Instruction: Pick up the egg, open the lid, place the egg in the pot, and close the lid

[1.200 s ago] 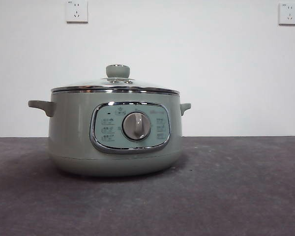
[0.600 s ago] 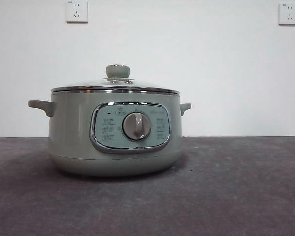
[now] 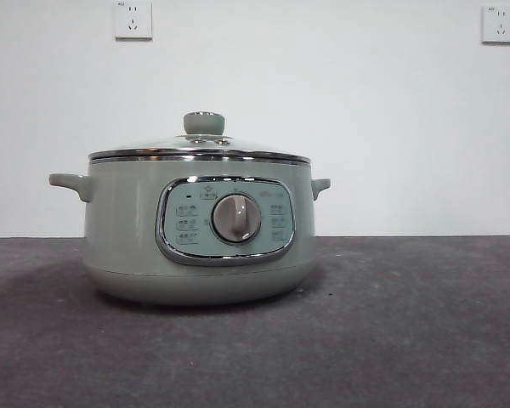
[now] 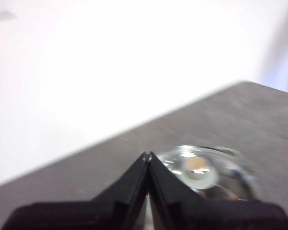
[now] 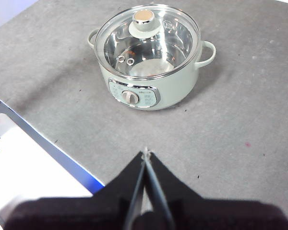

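Observation:
The pale green pot [image 3: 127, 229] stands on the dark grey table, left of the middle in the front view, with its dial [image 3: 235, 218] facing the camera. The glass lid [image 3: 153, 146] sits closed on it, its green knob [image 3: 203, 123] on top. The right wrist view shows the pot [image 5: 177, 91] and the lid [image 5: 173, 43] from above; no egg shows through the glass. My right gripper [image 5: 145, 152] is shut and empty, high above the table and well apart from the pot. My left gripper [image 4: 148, 154] is shut, with the lid [image 4: 228, 179] blurred beyond it. The egg is out of view.
Two wall sockets [image 3: 133, 19] [image 3: 499, 23] sit high on the white wall behind. In the right wrist view the table's edge [image 5: 43, 136] runs along one side, with a white surface [image 5: 24, 167] past it.

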Motion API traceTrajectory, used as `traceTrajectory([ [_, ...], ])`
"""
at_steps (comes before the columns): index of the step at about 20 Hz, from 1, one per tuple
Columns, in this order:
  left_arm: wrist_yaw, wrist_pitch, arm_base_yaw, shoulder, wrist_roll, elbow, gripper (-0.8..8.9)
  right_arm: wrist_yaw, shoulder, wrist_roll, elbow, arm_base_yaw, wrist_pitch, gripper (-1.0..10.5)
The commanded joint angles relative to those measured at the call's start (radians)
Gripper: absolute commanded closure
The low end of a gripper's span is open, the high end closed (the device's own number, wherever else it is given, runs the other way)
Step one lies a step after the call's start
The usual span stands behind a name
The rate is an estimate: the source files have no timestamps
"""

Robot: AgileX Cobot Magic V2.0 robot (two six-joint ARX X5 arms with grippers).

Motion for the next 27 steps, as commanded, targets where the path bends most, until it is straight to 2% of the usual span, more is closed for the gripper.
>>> traceTrajectory([
  [1, -0.017, 0.144, 0.049, -0.131, 0.017, -0.225, 8.17, 0.002, 0.003, 0.011, -0.008, 0.000, -0.024, 9.4],
  [5, -0.018, 0.324, 0.105, -0.331, -0.033, -0.594, 8.17, 0.002, 0.004, 0.011, -0.008, 0.000, -0.024, 9.4],
  [8, -0.108, 0.397, 0.116, -0.431, -0.109, -0.808, 8.17, 0.002, 0.005, 0.011, -0.008, 0.000, -0.024, 9.4],
  [12, -0.225, 0.418, 0.116, -0.539, -0.184, -0.980, 8.17, 0.002, 0.011, 0.011, -0.008, 0.000, -0.024, 9.4],
  [16, -0.248, 0.410, 0.116, -0.635, -0.206, -1.062, 8.17, 0.002, 0.011, 0.011, -0.008, 0.000, -0.024, 9.4],
  [20, -0.247, 0.354, 0.116, -0.637, -0.227, -1.079, 8.17, 0.002, 0.011, 0.011, -0.008, 0.000, -0.024, 9.4],
  [27, -0.240, 0.357, 0.116, -0.623, -0.226, -1.078, 8.17, 0.013, 0.011, 0.011, -0.008, 0.000, -0.024, 9.4],
])
